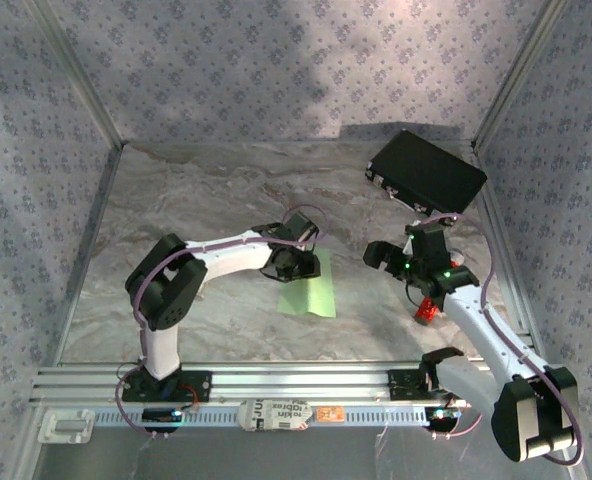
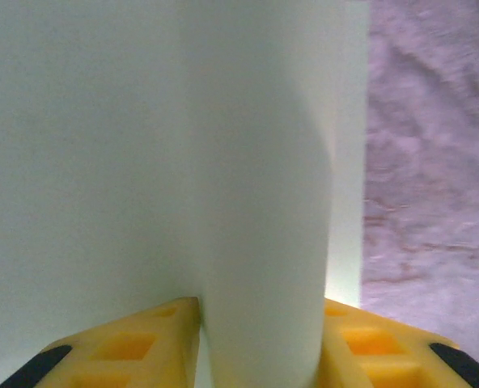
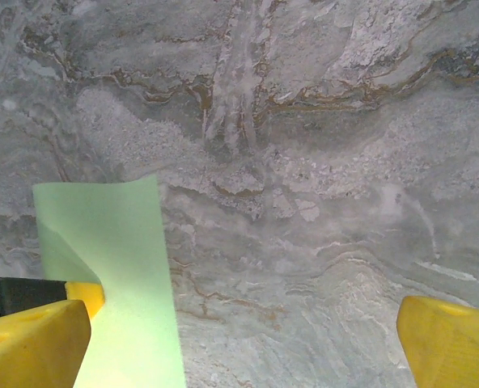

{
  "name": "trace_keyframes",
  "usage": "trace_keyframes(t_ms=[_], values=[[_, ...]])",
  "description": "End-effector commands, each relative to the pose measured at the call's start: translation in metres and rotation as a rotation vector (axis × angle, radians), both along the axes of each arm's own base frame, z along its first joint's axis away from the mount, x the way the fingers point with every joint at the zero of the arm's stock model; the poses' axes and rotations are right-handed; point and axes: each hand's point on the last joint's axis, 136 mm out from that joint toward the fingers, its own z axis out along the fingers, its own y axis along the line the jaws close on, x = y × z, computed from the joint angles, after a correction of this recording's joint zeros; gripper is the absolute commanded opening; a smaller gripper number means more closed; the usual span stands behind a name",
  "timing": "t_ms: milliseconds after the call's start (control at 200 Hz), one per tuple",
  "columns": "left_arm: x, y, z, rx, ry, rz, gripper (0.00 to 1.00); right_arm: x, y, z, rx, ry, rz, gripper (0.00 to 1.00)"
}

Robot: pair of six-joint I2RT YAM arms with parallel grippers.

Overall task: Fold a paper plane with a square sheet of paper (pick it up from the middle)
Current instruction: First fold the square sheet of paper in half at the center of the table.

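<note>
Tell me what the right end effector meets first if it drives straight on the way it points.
Most likely the bare marble tabletop, since the right end effector stands open over it. One finger lines up with the square sheet of paper and may touch it first; depth is unclear.

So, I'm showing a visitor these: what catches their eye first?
The green square sheet of paper at the middle of the table, a hump of it pinched up by the left gripper. Next, the black case in the far right corner and the red cylinder beside the right arm.
</note>
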Motion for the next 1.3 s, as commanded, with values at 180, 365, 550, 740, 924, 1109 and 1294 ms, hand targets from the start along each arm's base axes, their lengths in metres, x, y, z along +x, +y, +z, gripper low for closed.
trace_keyframes(t_ms=[180,365,550,740,924,1109,1294], values=[[0.005,-0.055,0.075,-0.483,0.016,-0.042,0.37,-0.001,0.013,0.012,0.131,-0.023,0.047,0.99],[0.004,-0.068,0.084,-0.593,0.042,-0.074,0.38,0.000,0.017,0.015,0.197,-0.013,0.043,0.99],[0.004,-0.064,0.063,-0.585,0.075,-0.050,0.37,0.002,0.031,0.019,0.279,-0.004,0.095,0.99],[0.006,-0.054,0.037,-0.549,0.100,-0.006,0.37,0.002,0.036,0.015,0.273,0.018,0.123,0.99],[0.006,-0.043,0.019,-0.497,0.115,0.004,0.37,0.003,0.038,0.011,0.263,0.031,0.119,0.99],[0.006,-0.035,0.008,-0.445,0.112,0.008,0.37,0.004,0.043,0.005,0.272,0.065,0.127,0.99],[0.007,-0.028,-0.003,-0.381,0.107,0.008,0.38,0.005,0.045,0.000,0.252,0.079,0.124,0.99]])
